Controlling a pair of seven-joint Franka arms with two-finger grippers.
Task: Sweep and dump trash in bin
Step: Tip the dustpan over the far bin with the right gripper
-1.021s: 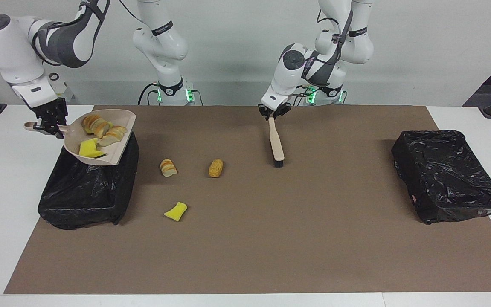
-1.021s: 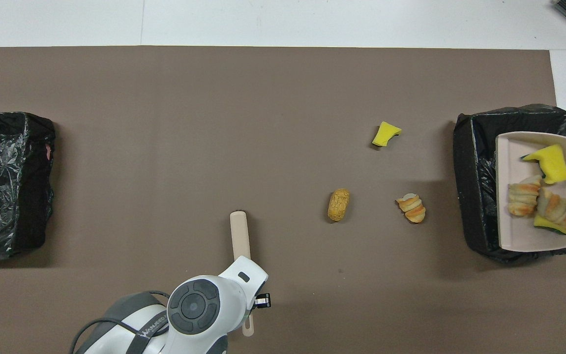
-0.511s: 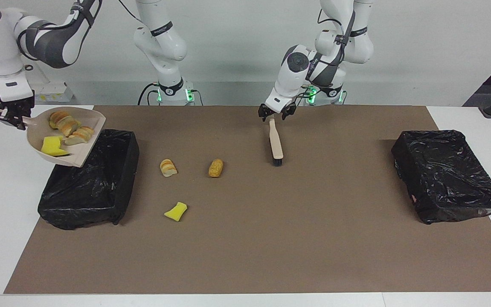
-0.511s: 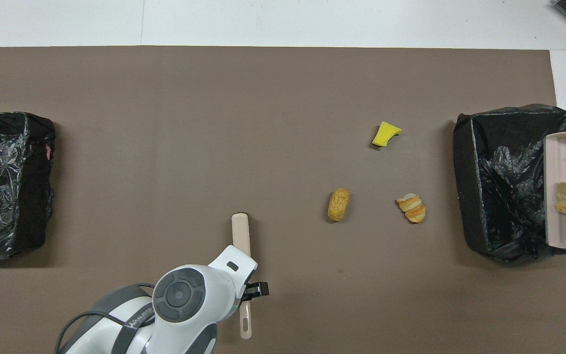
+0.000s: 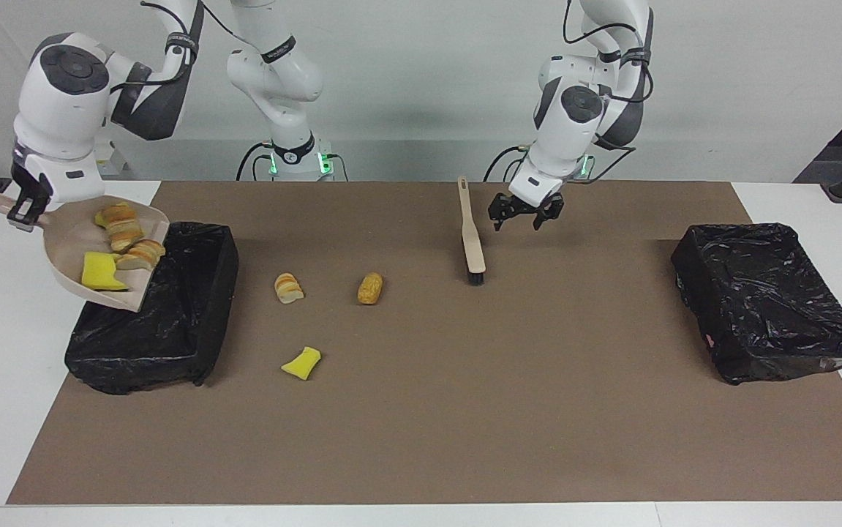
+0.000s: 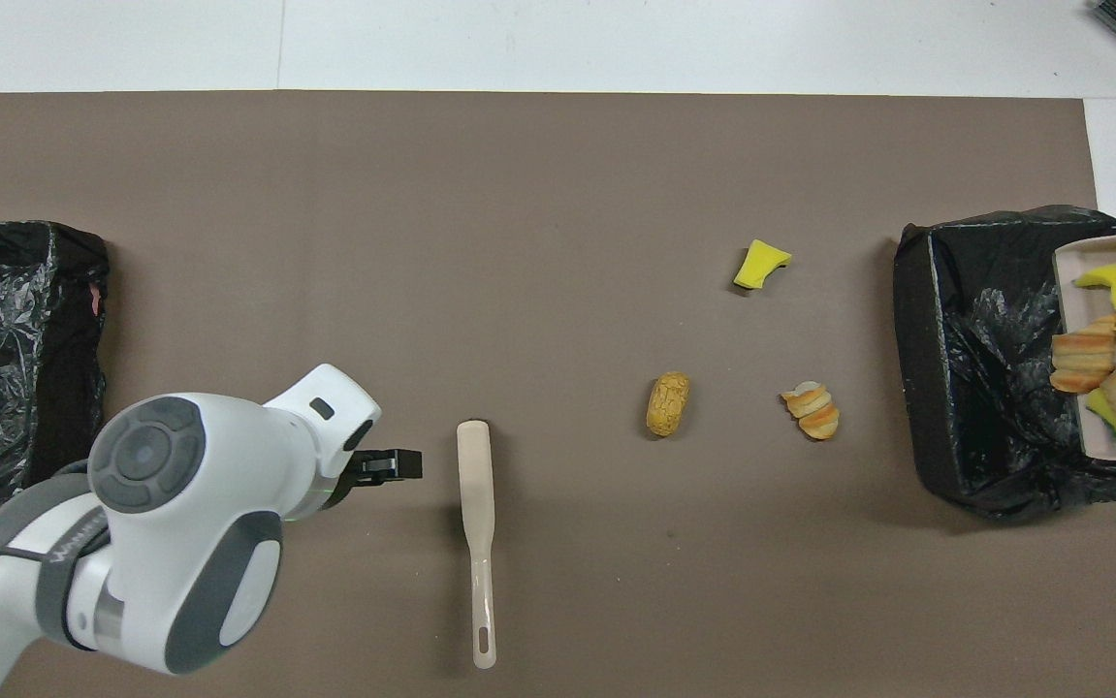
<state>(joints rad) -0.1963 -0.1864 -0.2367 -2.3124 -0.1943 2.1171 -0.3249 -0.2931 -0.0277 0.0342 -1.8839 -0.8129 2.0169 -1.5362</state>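
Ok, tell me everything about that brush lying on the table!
The brush is beige and looks like plastic, with a long slim handle with a hanging hole at its end and black bristles at the end farther from the robots. It lies flat on the brown mat. Nothing touches it; the left gripper hangs open beside it.

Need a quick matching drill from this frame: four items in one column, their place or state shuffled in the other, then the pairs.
Items
1. dustpan
2. brush
3. corn cob
4. left end effector

States
A. lying loose on the mat, nothing gripping it
B. open, up in the air over the mat beside the brush
C. held tilted over the bin, scraps on it
D. on the mat between the brush and a croissant

Pairs: 1-C, 2-A, 3-D, 4-B
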